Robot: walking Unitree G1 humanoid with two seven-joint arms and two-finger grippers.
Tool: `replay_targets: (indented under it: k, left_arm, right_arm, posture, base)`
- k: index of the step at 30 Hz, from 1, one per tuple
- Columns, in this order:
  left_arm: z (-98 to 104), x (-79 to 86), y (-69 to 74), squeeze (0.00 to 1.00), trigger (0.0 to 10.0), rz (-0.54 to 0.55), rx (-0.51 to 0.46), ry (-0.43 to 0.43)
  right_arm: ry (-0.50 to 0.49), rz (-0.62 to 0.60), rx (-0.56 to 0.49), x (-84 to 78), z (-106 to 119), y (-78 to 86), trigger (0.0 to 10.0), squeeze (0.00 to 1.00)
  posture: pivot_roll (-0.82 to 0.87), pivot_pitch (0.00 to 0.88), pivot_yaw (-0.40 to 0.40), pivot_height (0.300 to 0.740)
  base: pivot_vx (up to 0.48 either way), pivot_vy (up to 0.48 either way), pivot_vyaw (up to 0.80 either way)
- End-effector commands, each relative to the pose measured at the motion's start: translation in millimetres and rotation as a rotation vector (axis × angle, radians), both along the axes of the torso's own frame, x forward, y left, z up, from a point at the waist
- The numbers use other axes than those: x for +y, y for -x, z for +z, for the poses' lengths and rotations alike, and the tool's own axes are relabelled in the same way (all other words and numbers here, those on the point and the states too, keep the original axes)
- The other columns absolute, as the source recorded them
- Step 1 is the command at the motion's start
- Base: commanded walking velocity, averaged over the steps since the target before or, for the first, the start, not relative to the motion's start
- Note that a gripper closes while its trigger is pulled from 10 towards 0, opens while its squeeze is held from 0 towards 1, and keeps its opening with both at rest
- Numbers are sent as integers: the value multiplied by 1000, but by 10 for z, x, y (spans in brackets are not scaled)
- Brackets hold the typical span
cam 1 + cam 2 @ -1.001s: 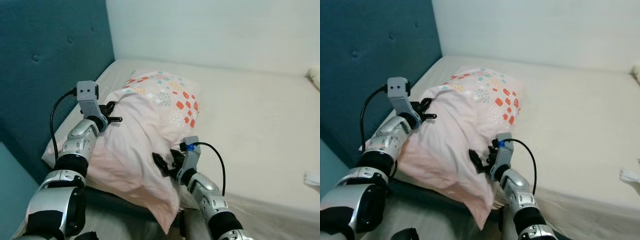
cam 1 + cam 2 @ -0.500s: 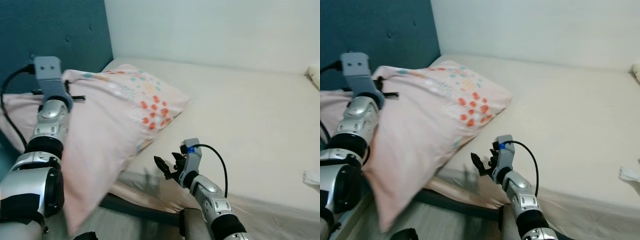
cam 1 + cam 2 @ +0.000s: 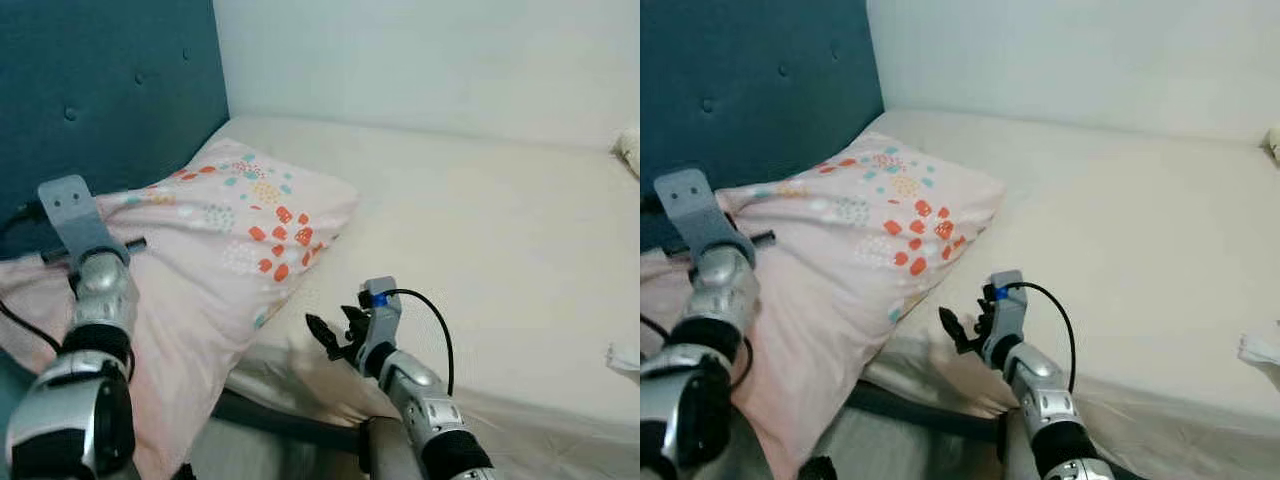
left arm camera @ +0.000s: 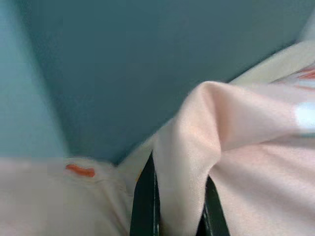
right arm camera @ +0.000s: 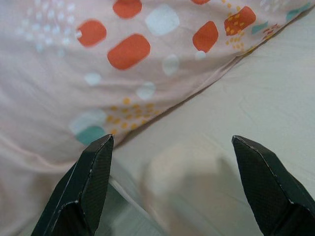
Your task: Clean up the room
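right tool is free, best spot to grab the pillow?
Probably the pillow's near long edge, just ahead of the open right tool. Come in from the mattress side, low. That seam lies thin and flat on the sheet, so the fingers can straddle it. The left tool is pinching a fold at the headboard end.

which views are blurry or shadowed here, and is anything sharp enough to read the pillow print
Left wrist view: soft and smeared, the pillow fold between the left gripper fingers lacks detail. Right wrist view: sharpest, orange and teal patches crisp, with a faint shadow on the sheet between the open right gripper fingers. Eye views: even, dim light, slightly soft; print readable.
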State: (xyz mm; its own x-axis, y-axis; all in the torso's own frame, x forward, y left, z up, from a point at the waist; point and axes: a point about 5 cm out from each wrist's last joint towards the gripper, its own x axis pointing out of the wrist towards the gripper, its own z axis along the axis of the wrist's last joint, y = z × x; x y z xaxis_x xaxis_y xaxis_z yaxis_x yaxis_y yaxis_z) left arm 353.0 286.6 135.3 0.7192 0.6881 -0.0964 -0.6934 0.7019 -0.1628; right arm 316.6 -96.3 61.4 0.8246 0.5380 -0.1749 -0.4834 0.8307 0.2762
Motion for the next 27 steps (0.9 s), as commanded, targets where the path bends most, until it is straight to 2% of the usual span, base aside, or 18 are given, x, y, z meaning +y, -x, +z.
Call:
replay_targets:
  k: [1,7,11,15,16,18,20,21,22,23,24,25,26,27]
  left_arm:
    - [-50,77,75,0,0,80,-17,52]
    - [-66,84,114,0,0,105,-26,52]
    - [-36,8,68,0,0,46,-13,14]
    - [-32,-3,67,0,0,45,-14,10]
    - [-91,-120,51,0,0,12,-6,29]
    - [-91,-120,51,0,0,12,-6,29]
    - [-129,-266,22,0,0,-40,-13,61]
    - [-130,-327,6,0,667,-63,-18,67]
    - [-134,-397,-14,0,2706,-94,-20,78]
    - [-134,-397,-14,0,2706,-94,-20,78]
    - [-136,-444,-23,0,5176,-108,-17,75]
    - [-136,-481,-28,0,8510,-120,-15,69]
    - [-138,-502,-30,0,9882,-127,-13,64]
    - [-140,-510,-31,0,10000,-131,-10,59]
  right_arm:
    - [3,14,4,16,-6,23,10000,0]
    - [2,21,3,24,-3,31,10000,0]
    - [0,19,4,33,0,37,10000,0]
    - [0,18,5,32,1,37,10000,0]
    - [-3,11,5,27,1,37,10000,0]
    - [-3,11,5,27,1,37,10000,0]
    - [-5,7,7,24,-1,39,10000,0]
    - [-5,7,8,23,-2,40,10000,0]
    - [-6,8,8,24,-1,41,10000,0]
    - [-6,8,8,24,-1,41,10000,0]
    - [-6,9,9,29,0,42,10000,0]
    - [-5,10,9,32,1,44,10000,0]
    - [-5,10,9,34,3,45,10000,0]
    - [-6,9,9,36,5,45,10000,0]
  posture:
    - [-67,0,-21,371]
    - [-77,0,-13,371]
    - [-80,0,-1,371]
    - [-80,0,-1,371]
    - [-74,0,5,371]
    - [-74,0,5,371]
    - [-65,0,-2,371]
    - [-65,0,-2,371]
    - [-64,0,-3,371]
    - [-64,0,-3,371]
    - [-64,0,-3,371]
    - [-64,0,-3,371]
    - [-64,0,-2,371]
    - [-65,0,1,371]
  base:
    - [0,0,0]
    - [0,0,0]
    - [0,0,0]
    - [0,0,0]
    - [0,0,0]
    - [0,0,0]
    - [0,0,0]
    - [0,0,0]
    - [0,0,0]
    - [0,0,0]
    - [0,0,0]
    - [0,0,0]
    - [0,0,0]
    - [0,0,0]
